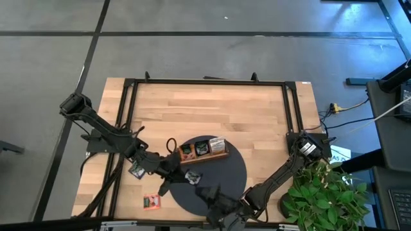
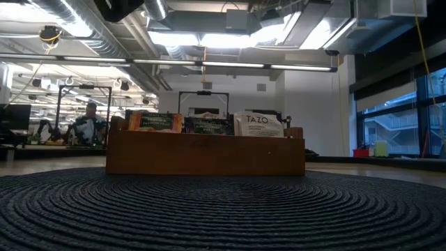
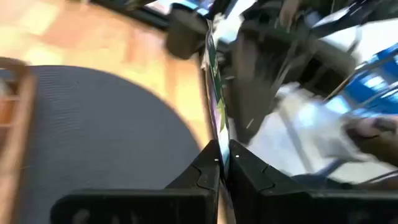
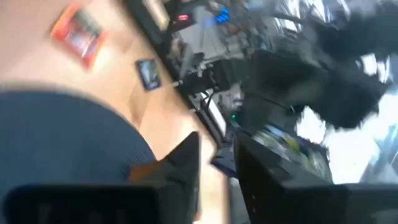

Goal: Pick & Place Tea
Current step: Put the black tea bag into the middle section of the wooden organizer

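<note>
A tea sachet (image 1: 192, 178) hangs above the near left part of the round dark mat (image 1: 228, 168), between my two grippers. My left gripper (image 1: 177, 172) comes from the table's left and is shut on it; its wrist view shows the sachet (image 3: 214, 87) edge-on. My right gripper (image 1: 204, 191) comes from the near right, and its fingers stand apart (image 4: 217, 163) beside the sachet. I cannot tell whether they touch it. The wooden tray (image 1: 204, 154) lies on the mat with sachets upright in its compartments (image 2: 259, 124). An orange-red sachet (image 1: 151, 202) and a dark one (image 1: 136, 171) lie on the table. My left gripper pinches the sachet between its two fingers at one edge (image 3: 222, 146). The fingers come roughly level from the table's left. The sachet stands out beyond the fingertips (image 3: 210, 163), thin edge toward the camera, lifted clear of the mat.
A green plant (image 1: 321, 192) stands at the table's near right corner. A black cable loop (image 1: 171, 145) lies left of the tray. Black frame rails (image 1: 125, 115) run along the table's left, far and right sides. The far half of the wooden table (image 1: 205, 109) is bare.
</note>
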Available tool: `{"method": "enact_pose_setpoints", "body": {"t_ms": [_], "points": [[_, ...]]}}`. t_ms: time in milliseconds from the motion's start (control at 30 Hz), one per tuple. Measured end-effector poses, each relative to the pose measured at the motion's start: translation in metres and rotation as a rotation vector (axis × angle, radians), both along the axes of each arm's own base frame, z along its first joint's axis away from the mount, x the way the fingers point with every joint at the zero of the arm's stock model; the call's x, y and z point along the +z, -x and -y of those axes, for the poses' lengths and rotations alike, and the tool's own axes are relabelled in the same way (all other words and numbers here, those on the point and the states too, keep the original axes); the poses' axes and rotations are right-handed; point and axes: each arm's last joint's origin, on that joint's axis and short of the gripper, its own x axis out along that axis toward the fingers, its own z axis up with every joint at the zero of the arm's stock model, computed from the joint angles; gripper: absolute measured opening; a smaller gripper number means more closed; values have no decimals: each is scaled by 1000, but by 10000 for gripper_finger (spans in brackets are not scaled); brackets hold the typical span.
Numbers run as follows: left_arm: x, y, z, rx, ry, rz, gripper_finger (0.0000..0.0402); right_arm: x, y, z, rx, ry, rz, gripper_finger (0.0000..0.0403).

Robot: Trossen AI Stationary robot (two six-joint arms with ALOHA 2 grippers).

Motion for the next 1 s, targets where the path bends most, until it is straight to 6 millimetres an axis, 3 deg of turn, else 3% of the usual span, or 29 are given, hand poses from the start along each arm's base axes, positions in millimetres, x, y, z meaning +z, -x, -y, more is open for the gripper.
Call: {"method": "enact_pose_setpoints", "body": {"t_ms": [100,233,333,467,600,800,1000], "points": [[-1,5,-4,38,-107,-22,9,0,2,0,-101,-173,94,129],[-4,14,-7,90,-284,-41,13,4,11,1,-238,-190,173,168],[-9,20,-4,74,-358,-77,15,22,22,11,-295,-250,210,186],[-14,21,-4,91,-431,-98,13,47,28,46,-260,-576,76,195],[-14,18,-8,110,-476,-90,14,45,13,91,-306,-870,-186,196],[-20,9,-18,138,-518,-114,12,40,-9,142,-300,-801,-356,196],[-35,-4,-27,166,-585,-170,12,43,-12,163,-275,-732,-419,196]]}}
